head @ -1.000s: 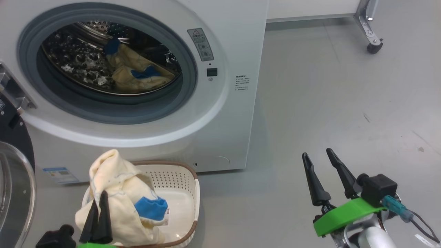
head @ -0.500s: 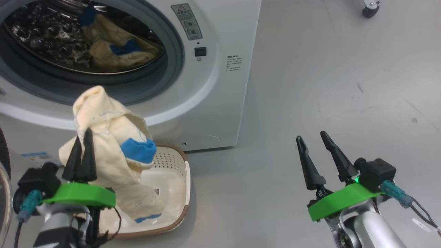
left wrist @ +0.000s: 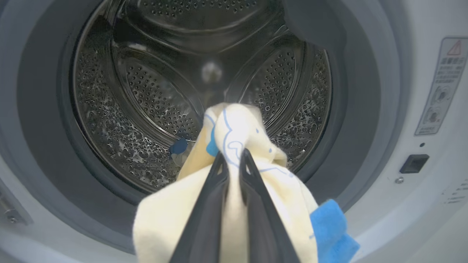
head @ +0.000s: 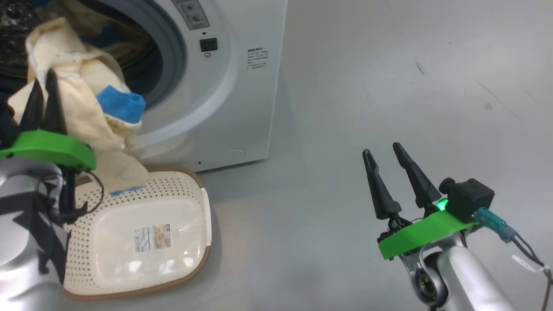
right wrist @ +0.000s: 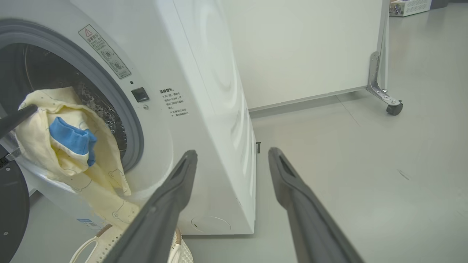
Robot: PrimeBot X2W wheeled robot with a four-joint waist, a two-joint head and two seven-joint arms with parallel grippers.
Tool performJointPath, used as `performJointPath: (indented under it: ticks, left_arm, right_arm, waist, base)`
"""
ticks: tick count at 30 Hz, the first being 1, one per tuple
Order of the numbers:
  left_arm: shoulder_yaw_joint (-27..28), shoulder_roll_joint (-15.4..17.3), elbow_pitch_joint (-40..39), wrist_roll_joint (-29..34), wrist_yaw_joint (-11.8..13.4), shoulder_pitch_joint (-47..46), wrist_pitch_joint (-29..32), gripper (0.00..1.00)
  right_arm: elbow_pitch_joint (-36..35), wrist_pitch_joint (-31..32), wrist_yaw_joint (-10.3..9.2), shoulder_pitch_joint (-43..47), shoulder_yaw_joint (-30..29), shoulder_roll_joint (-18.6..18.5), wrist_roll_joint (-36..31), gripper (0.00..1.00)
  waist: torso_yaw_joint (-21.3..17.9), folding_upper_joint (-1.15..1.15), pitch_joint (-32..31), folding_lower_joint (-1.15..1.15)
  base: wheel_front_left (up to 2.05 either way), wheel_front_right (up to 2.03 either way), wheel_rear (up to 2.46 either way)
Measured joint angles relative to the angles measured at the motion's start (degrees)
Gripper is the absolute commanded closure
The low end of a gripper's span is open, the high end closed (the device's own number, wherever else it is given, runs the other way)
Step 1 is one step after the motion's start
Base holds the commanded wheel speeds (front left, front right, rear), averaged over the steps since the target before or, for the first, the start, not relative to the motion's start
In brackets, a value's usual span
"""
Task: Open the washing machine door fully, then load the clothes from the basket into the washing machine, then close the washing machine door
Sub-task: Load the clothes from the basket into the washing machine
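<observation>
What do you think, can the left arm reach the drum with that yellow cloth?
Probably yes. The left gripper, shut on the cloth, faces the open drum with nothing between them. The cloth's tail hangs down to the basket and might drag.

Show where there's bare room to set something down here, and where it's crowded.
Bare: the floor between the washing machine's side and the right gripper, and the basket's bottom apart from its label. Crowded: the drum mouth, where the left gripper holds a cream garment reaching the basket's back wall.
</observation>
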Motion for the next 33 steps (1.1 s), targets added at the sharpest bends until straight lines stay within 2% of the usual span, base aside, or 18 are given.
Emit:
performJointPath:
  ticks: [8,16,25,33]
  left_arm:
    - [0.6,2.7,10.5,0.8,0.6,-9.6,0.1,1.00]
    - [-0.6,3.4,18.6,2.2,1.0,-18.1,-0.1,1.00]
    - [-2.2,4.2,24.0,3.4,1.0,-24.7,-0.4,1.00]
    - [-3.3,6.1,26.6,4.4,1.0,-34.8,-0.5,1.00]
  right_arm:
    - [-0.3,0.0,0.00,-1.2,1.5,0.0,1.0,0.00]
    - [-0.4,0.0,0.00,-2.3,2.8,0.0,1.1,0.00]
    - [-0.5,0.0,0.00,-4.4,5.2,0.0,1.9,0.00]
    - [-1.3,0.0,0.00,-7.2,6.8,0.0,2.0,0.00]
  waist:
    - [-3.5,0.00,4.0,0.00]
    - [-5.4,0.00,7.9,0.01]
    - [-5.8,0.00,10.2,0.00]
    - [-6.7,0.00,15.8,0.01]
  base:
    - [0.00,0.00,0.00]
    - [0.00,0.00,0.00]
    - [0.00,0.00,0.00]
    - [0.00,0.00,0.00]
